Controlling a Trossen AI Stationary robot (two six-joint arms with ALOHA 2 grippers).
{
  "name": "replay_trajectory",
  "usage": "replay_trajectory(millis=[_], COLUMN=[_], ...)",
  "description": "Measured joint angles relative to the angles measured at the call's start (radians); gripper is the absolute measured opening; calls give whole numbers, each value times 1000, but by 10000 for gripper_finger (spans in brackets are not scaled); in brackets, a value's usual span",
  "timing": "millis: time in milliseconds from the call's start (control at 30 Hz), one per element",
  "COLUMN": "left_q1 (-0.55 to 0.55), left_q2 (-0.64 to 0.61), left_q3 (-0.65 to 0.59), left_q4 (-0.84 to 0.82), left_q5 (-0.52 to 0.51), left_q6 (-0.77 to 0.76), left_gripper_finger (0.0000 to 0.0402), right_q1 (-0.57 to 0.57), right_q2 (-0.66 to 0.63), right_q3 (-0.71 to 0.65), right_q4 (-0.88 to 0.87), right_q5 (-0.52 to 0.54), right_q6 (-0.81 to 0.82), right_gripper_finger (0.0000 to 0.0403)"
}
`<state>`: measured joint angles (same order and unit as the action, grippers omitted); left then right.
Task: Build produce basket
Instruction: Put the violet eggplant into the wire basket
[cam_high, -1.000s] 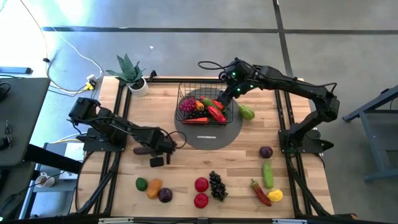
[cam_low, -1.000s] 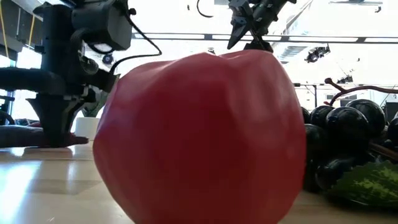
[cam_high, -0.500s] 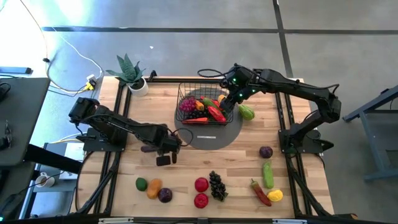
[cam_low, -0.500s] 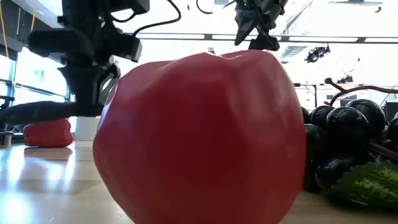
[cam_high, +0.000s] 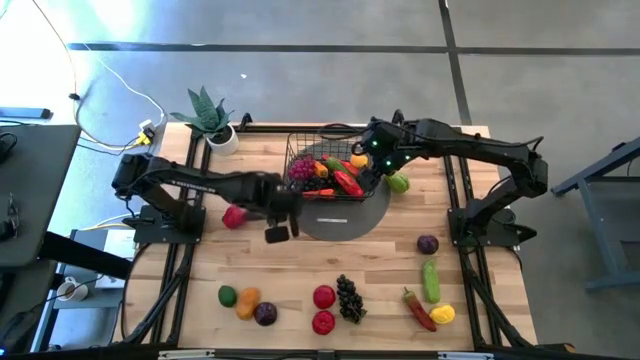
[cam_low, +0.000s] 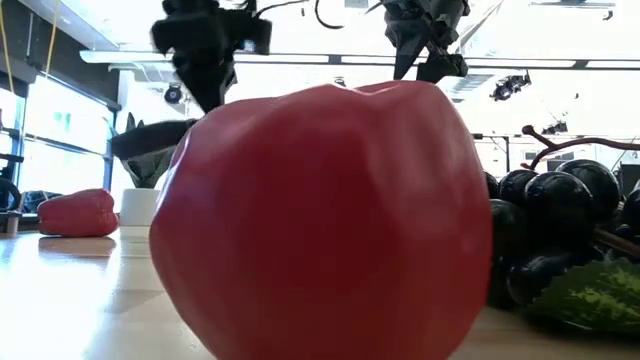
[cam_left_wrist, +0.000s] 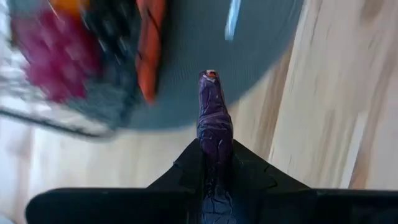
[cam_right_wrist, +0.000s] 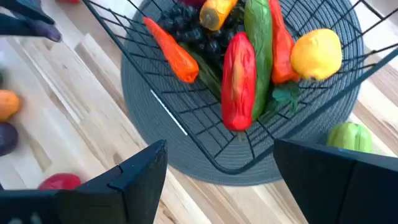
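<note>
The black wire basket (cam_high: 325, 172) stands on a grey round disc (cam_high: 335, 215) at the table's far middle. It holds red, green, orange and yellow produce (cam_right_wrist: 239, 74). My left gripper (cam_high: 284, 205), shut on a long dark-purple eggplant (cam_left_wrist: 214, 124), hangs above the table just left of the disc. My right gripper (cam_right_wrist: 221, 168) stands open above the basket's right side (cam_high: 376, 162), touching nothing. A red pepper (cam_high: 234, 217) lies on the table left of the left gripper. In the low view a big red fruit (cam_low: 320, 220) fills the foreground. My left gripper pinches the eggplant's back part (cam_left_wrist: 214, 177) between its two fingers (cam_left_wrist: 180, 174). The fingers slant down from the table's left and cross the eggplant. Its free end (cam_left_wrist: 211, 78) juts past the fingertips toward the disc, lifted clear of the table.
A green fruit (cam_high: 398, 182) lies right of the basket. Loose produce lies along the near edge, among it black grapes (cam_high: 348, 298), red fruits (cam_high: 323, 296), a cucumber (cam_high: 431, 280) and a purple fruit (cam_high: 427, 244). A potted spiky plant (cam_high: 210, 120) stands at the far left.
My left gripper, shut on the eggplant, has lifted it off the table. It has carried it up and toward the table's right, to the disc's edge, which uncovers the red pepper. My right gripper has drifted a little toward the near edge over the basket.
</note>
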<state>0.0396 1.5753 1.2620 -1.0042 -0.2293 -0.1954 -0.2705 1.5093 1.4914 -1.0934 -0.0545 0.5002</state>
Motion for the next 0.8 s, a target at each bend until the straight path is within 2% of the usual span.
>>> replay_trajectory(millis=[267, 533, 800], left_q1=[91, 214, 293], left_q2=[0, 0, 0], left_q3=[156, 162, 162], left_q4=[37, 186, 326], left_q5=[-18, 92, 115], left_q6=[102, 135, 156], left_gripper_finger=[38, 38, 38], right_q1=[40, 106, 176], right_q2=[0, 0, 0], right_q3=[0, 0, 0], right_q4=[-53, -137, -225], right_q5=[41, 130, 238], right_q6=[72, 180, 347], right_gripper_finger=[275, 275, 275])
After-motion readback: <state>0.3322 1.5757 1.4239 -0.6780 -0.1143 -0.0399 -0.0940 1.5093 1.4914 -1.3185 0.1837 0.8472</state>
